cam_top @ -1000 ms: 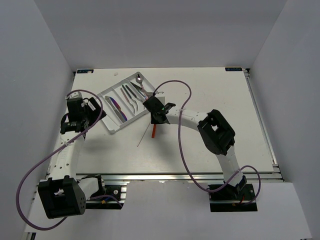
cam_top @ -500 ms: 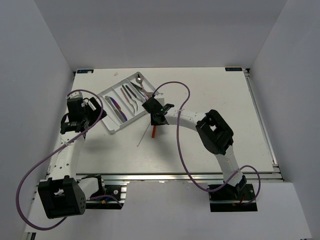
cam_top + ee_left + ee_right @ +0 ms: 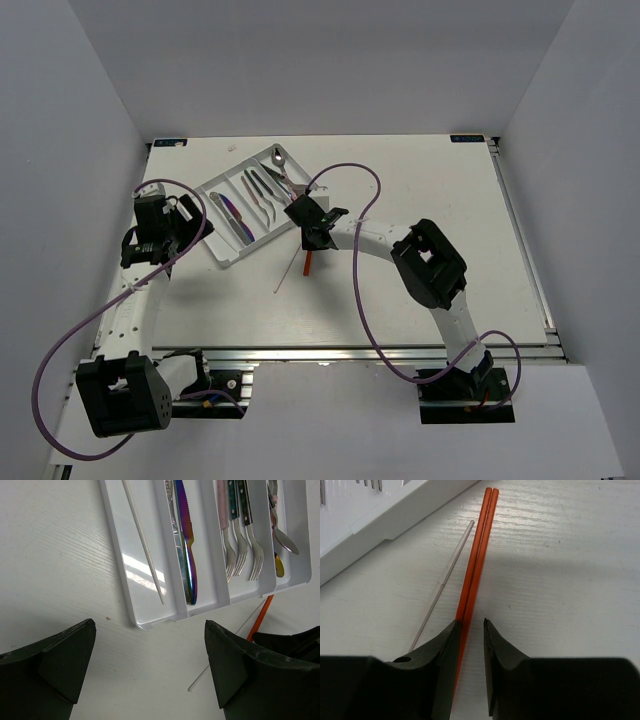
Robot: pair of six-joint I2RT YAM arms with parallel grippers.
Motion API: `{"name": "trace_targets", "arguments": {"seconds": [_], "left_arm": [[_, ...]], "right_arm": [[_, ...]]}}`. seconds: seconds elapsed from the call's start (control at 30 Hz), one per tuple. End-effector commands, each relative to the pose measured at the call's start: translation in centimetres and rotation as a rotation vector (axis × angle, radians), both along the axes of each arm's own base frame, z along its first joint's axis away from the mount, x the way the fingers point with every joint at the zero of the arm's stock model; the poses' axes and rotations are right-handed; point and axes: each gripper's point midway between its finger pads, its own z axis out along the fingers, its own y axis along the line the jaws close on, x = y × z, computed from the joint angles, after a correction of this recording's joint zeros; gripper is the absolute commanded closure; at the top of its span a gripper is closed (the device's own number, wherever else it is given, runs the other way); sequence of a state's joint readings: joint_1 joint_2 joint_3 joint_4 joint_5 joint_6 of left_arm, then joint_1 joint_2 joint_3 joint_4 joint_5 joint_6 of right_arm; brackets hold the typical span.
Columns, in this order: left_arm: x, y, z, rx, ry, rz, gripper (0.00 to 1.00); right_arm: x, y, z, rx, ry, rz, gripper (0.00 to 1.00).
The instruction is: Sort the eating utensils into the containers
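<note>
The white tray (image 3: 226, 252) lies tilted at the back left; it also shows in the left wrist view (image 3: 150, 622). It holds a pale chopstick (image 3: 142, 540), an iridescent knife (image 3: 187, 545), forks (image 3: 240, 545) and spoons (image 3: 280, 535) in separate compartments. A pair of orange chopsticks (image 3: 479, 545) lies on the table beside a pale chopstick (image 3: 445, 577), just off the tray's near edge. My right gripper (image 3: 471, 622) is low over the orange pair (image 3: 308, 262), its jaws narrowly open around it. My left gripper (image 3: 150, 624) is wide open and empty above the table by the tray's corner.
The pale loose chopstick (image 3: 288, 270) points toward the near edge. A purple cable (image 3: 365, 290) loops over the table beside the right arm. White walls close in the left, back and right sides.
My right gripper has closed slightly over the orange chopsticks. The chopsticks and the left arm have not moved.
</note>
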State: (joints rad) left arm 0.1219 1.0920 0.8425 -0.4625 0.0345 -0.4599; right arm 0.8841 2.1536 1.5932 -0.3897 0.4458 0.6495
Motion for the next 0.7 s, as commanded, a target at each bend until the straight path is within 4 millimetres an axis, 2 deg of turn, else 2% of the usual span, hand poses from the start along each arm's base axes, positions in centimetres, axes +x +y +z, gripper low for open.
{"name": "trace_targets", "arguments": {"seconds": [0.0, 0.1, 0.23, 0.37, 0.67], "left_arm": [[0.6, -0.1, 1.3, 0.008, -0.043, -0.015, 0.02], [0.6, -0.1, 1.3, 0.008, -0.041, -0.015, 0.02], [0.7, -0.2, 1.3, 0.006, -0.042, -0.018, 0.02], [0.7, -0.2, 1.2, 0.006, -0.04, -0.018, 0.02], [0.7, -0.2, 0.8, 0.005, -0.028, -0.018, 0.02]], "right_arm": [[-0.6, -0.6, -1.9, -0.024, 0.031, -0.018, 0.69], [-1.0, -0.8, -2.9, -0.025, 0.059, -0.024, 0.69], [-1.2, -1.9, -3.2, -0.03, 0.067, -0.049, 0.7], [-1.7, -2.4, -2.9, -0.014, 0.059, -0.057, 0.73], [-1.7, -2.5, -2.6, 0.015, 0.056, -0.053, 0.71]]}}
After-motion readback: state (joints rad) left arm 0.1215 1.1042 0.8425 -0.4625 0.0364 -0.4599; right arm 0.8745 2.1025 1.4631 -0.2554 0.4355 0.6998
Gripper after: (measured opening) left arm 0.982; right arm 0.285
